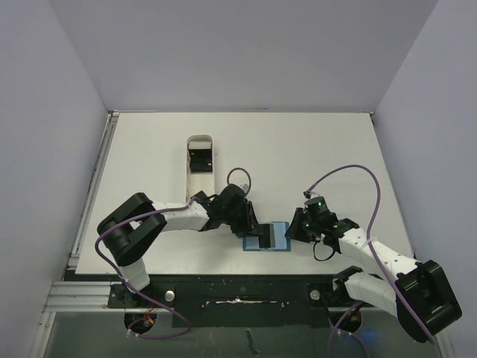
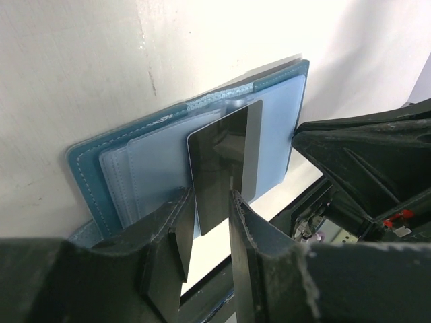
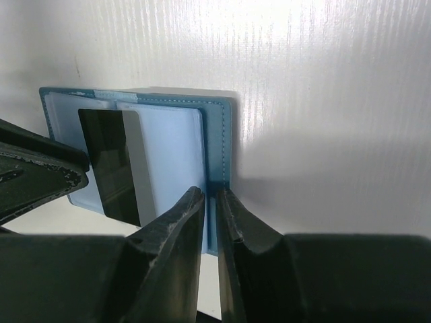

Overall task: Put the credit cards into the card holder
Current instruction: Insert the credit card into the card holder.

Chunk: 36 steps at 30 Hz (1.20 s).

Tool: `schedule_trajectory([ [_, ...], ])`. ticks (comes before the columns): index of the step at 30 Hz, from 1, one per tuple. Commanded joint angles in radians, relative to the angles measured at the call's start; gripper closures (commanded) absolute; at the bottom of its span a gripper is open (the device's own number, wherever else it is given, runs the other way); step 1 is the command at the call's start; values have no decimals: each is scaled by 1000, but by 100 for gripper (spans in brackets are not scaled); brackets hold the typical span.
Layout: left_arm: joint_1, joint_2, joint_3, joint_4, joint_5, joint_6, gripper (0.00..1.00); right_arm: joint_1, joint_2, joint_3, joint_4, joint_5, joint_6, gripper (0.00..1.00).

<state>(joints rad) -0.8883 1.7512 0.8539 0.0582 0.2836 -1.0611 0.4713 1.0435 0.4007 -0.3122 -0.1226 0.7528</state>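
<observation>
One credit card: lying on the card holder, its near short end under the left gripper, long axis running straight out from the fingers.
Card holder: lies open and flat directly under the card, pockets facing it.
Right gripper: closed onto the holder's near edge, apparently steadying it.
Nearer arm: left.

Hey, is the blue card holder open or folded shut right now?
Open: the card holder lies spread flat on the table, its inside facing up, with a black card over it.
</observation>
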Motion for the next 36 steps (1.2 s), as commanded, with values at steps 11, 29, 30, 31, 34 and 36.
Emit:
schedule_trajectory([
  [11, -37, 80, 96, 38, -2, 4, 81, 7, -3, -31, 72, -25, 16, 85],
  [29, -79, 96, 115, 163, 21, -2, 85, 14, -16, -25, 73, -22, -2, 84],
  [30, -80, 95, 112, 174, 29, -3, 84, 15, -19, -25, 71, -22, -2, 84],
  [31, -80, 92, 105, 182, 32, -5, 84, 15, -23, -25, 64, -21, -1, 83],
  [34, -84, 60, 82, 189, 17, -2, 80, 17, -53, -13, 29, 0, -4, 82],
  [36, -85, 37, 67, 186, -1, 10, 69, 16, -84, -2, -4, 22, -6, 80],
])
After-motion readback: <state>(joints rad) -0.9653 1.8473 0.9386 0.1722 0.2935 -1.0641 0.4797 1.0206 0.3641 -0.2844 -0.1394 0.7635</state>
